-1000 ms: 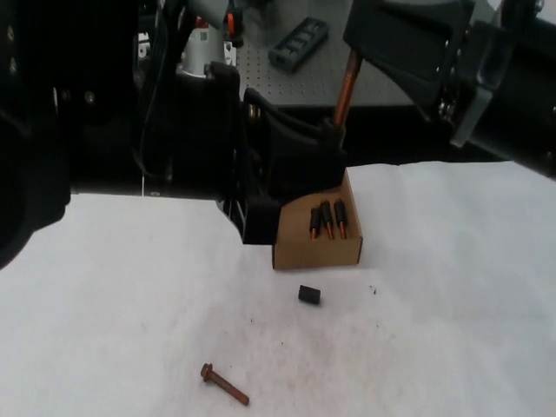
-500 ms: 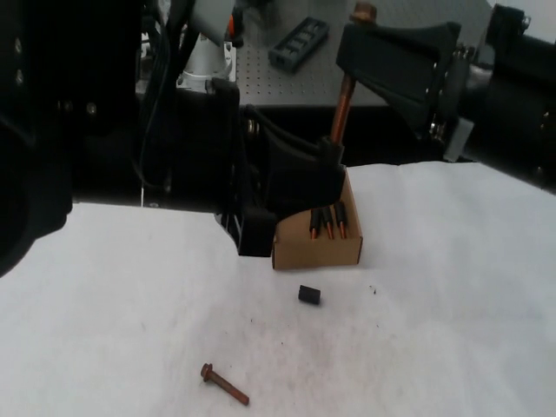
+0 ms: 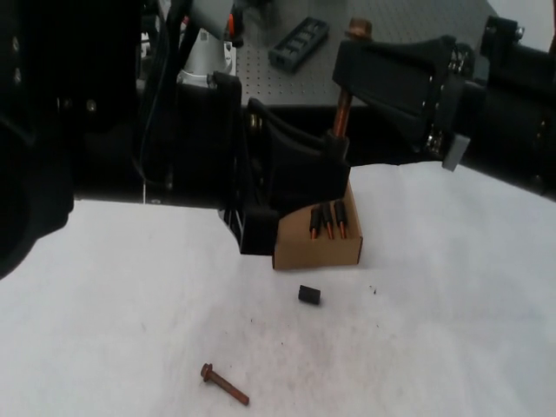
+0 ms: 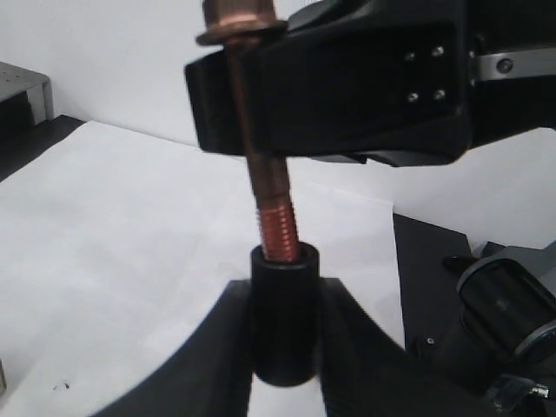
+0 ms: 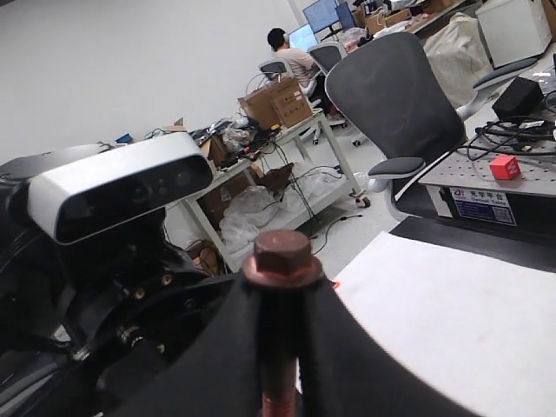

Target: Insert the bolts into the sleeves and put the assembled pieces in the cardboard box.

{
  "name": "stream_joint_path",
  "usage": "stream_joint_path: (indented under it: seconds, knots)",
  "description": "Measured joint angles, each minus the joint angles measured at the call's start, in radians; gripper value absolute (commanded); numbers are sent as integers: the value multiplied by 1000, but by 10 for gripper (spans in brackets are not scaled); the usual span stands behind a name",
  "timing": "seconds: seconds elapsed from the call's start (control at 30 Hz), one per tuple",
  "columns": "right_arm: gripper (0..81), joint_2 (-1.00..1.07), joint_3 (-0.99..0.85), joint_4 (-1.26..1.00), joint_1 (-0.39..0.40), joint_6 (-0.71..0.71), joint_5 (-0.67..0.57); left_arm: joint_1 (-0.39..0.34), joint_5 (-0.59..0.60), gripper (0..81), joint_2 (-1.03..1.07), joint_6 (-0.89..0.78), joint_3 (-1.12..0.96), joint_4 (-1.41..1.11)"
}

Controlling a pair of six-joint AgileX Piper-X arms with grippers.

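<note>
in the high view the left jaws hang over the rear of the cardboard box (image 3: 317, 252), closed around a black piece. the right jaws sit higher and grip the bolt (image 3: 341, 109) on its upper shank. the bolt is copper-coloured and stands close to upright, its long axis vertical, with the flanged hex head on top and the lower end running down into the left jaws. three assembled pieces (image 3: 327, 220) lie side by side in the box, black ends toward the far wall and copper ends toward the near one. a loose sleeve (image 3: 308, 294), short and black, rests on the white-covered bench (image 3: 452, 304) just in front of the box. well apart from it, nearer the camera, a loose bolt (image 3: 225, 384) lies flat with its head toward the left side. in the left wrist view the left jaws hold the sleeve (image 4: 284, 321) upright between them, open end up. the bolt points straight down along the sleeve's axis, its threaded tip at the sleeve's mouth and most of the threads showing above the rim, smooth shank above that. in the right wrist view the right jaws press on either side of the bolt just under its head, which faces the camera. beyond, a printed label (image 5: 482, 206) on the edge of a metal plate is too small to read.
</note>
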Motion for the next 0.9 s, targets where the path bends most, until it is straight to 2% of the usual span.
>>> stream_joint_path:
  seconds: [0.03, 0.1, 0.27, 0.37, 0.5, 0.63, 0.67, 0.77, 0.9]
  knots:
    - [344, 0, 0, 17, 0, -4, -13, 0, -7, 7, 0, -3, 0, -15]
    - [488, 0, 0, 37, 3, 8, -18, 0, -17, 7, 0, -5, 0, -45]
    - [470, -6, 0, 55, -2, 27, -10, 0, -79, 7, 0, -9, 0, -66]
    - [470, -49, 0, 65, -23, 34, 4, 0, -190, 7, 0, -26, 0, -91]
    - [470, -139, 0, 137, -89, 27, 35, 16, -350, 7, 74, -198, -24, -205]
    - [470, -195, 0, 244, -147, -6, 58, 56, -425, 7, 267, -372, -151, -224]
    - [470, -198, 0, 289, -147, -22, 72, 65, -441, 7, 375, -393, -230, -186]
    - [470, -236, 0, 378, -192, -53, 100, 67, -521, 7, 610, -430, -407, -49]
    - [470, -258, 0, 507, -225, -98, 149, 67, -553, 7, 889, -438, -664, 118]
